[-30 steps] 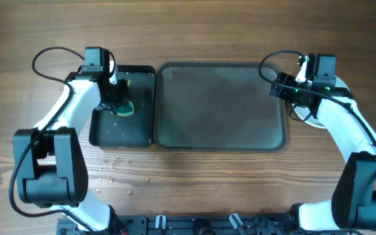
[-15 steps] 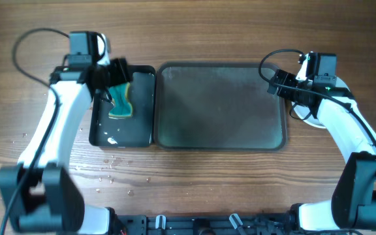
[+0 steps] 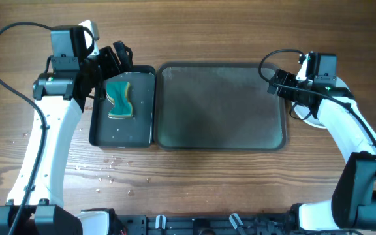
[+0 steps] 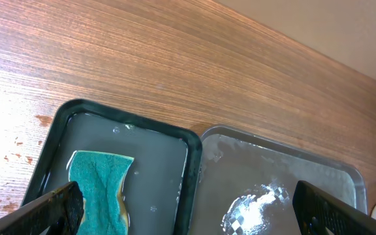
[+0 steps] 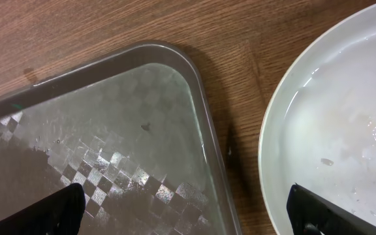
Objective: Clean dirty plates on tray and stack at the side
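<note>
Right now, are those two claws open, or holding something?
Left gripper: open, holding nothing; the green sponge lies in the black tray.
Right gripper: open, holding nothing.

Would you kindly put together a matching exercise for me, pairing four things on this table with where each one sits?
Things:
1. green sponge
2. white plate
3. large tray
4. small black tray

Places:
A. on the bare wood, just right of the large tray
B. centre of the table, no plate on it
C. lying inside the small black tray
D. alongside the large tray's left edge

Pairs: 1-C, 2-A, 3-B, 4-D
</note>
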Motion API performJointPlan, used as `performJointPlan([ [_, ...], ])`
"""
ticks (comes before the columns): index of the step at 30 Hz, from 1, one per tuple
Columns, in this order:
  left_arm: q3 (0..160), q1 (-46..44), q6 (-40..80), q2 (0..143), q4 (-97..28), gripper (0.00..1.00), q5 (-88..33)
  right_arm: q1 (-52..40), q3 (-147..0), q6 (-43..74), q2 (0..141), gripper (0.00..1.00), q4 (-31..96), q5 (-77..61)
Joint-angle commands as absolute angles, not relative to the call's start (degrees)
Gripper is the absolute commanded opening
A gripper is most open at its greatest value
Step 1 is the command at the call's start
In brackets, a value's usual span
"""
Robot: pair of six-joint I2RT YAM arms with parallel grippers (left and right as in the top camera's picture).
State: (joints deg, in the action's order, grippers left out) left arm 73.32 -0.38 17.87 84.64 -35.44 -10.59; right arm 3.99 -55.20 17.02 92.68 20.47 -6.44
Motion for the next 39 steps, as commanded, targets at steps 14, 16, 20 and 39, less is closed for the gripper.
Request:
performJointPlan([
  [14,73.5,-0.6,18.5,85.0,-35.4,1.00,-11.5,3.5,-54.8,16.7,80.1,1.00,20.1,-7.2],
  [16,73.5,-0.6,18.5,85.0,-35.4,1.00,-11.5,3.5,-54.8,16.7,69.4,1.00,20.2,-7.2],
  [20,73.5,-0.6,18.5,85.0,-35.4,1.00,-11.5,3.5,-54.8,16.7,54.6,1.00,20.2,-7.2],
  [39,73.5,-0.6,18.5,85.0,-35.4,1.00,-11.5,3.5,-44.9,14.0,14.9,1.00,29.3,-0.9],
])
